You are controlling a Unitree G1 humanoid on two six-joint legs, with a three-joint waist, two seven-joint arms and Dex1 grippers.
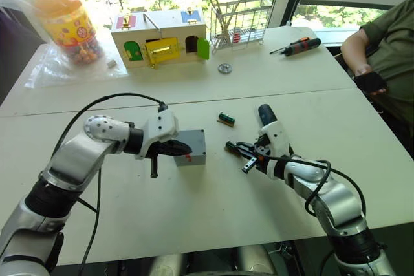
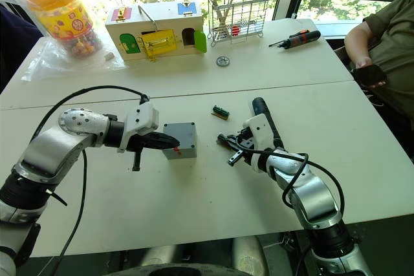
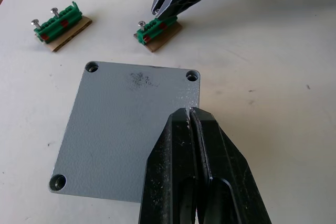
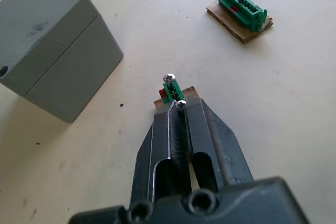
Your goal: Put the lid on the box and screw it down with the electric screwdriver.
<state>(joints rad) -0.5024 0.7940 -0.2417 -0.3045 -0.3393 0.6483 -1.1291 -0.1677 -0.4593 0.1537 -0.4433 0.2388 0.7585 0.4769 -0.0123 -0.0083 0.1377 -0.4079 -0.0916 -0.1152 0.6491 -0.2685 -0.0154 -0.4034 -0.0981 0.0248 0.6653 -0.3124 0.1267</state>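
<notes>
The grey box (image 1: 194,148) stands mid-table with the lid (image 3: 121,140) lying flat on top, open screw holes at its corners. My left gripper (image 3: 189,110) is shut, its tips over the lid's edge with nothing held. Right of the box, my right gripper (image 4: 178,104) is shut on a screw standing in a green holder (image 4: 170,88) on a bit of cardboard. The electric screwdriver (image 1: 264,115), a thick dark cylinder, lies just behind my right wrist.
A second green holder (image 1: 226,118) with screws lies behind the box. At the back stand a wooden box with coloured doors (image 1: 162,40), a wire rack (image 1: 240,22) and a candy jar (image 1: 68,27). A red-and-black screwdriver (image 1: 299,46) and a person's arm (image 1: 375,63) are at the right.
</notes>
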